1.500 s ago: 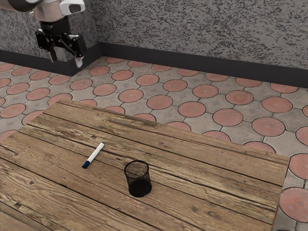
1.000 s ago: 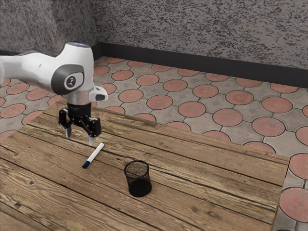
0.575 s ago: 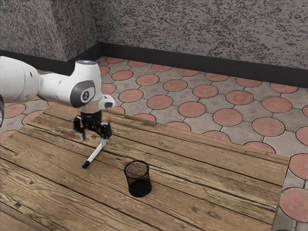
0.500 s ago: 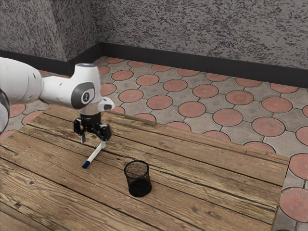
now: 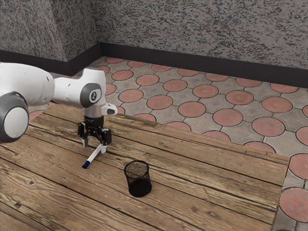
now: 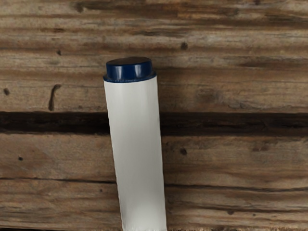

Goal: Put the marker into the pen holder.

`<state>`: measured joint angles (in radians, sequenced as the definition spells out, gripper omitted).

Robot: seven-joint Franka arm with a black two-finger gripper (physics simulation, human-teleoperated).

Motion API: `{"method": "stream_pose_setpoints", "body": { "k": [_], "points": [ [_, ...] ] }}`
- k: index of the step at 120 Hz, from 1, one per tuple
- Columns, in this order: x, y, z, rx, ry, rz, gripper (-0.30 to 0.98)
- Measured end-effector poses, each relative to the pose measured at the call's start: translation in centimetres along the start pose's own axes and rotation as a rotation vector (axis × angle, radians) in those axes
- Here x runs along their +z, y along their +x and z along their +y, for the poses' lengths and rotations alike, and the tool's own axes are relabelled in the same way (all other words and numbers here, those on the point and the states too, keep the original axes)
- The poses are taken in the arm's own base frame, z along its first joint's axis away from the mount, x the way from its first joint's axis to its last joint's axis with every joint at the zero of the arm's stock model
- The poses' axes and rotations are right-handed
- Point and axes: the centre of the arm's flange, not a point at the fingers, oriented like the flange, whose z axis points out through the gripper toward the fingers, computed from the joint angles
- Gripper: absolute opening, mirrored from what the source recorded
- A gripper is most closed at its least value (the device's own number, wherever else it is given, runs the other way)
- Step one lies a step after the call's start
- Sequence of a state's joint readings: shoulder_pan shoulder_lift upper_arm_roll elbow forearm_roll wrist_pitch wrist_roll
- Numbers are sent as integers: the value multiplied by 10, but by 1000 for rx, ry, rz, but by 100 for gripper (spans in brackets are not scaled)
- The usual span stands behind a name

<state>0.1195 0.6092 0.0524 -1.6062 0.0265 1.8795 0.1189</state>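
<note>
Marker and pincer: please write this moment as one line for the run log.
pincer: open, low over marker | marker: lying on table, not gripped | pen holder: upright, without marker

On my feeds I count one arm (image 5: 69, 90) with one gripper (image 5: 94, 146) — one marker (image 5: 91, 159) at that gripper, one pen holder (image 5: 139, 187) off it toward the exterior view's right, and one table (image 5: 207, 180) below it.

Plank table (image 5: 216, 178), patterned floor (image 5: 192, 109), mottled wall (image 5: 202, 29), baseboard (image 5: 192, 66).
</note>
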Motion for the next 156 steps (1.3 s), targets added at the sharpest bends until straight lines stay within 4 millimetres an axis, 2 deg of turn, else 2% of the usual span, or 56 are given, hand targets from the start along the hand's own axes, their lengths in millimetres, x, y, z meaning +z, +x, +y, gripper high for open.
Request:
{"method": "stream_pose_setpoints", "body": {
  "k": [21, 43, 92, 126, 137, 156],
  "points": [
    [16, 0, -7, 30, -24, -51, 69],
    [4, 12, -8, 66, -26, -28, 69],
    [14, 13, -14, 43, -121, -51, 69],
    [11, 11, -17, 52, -98, -52, 21],
    [11, 11, -18, 54, -96, -54, 13],
    [9, 13, -18, 55, -93, -49, 8]
  ]
}}
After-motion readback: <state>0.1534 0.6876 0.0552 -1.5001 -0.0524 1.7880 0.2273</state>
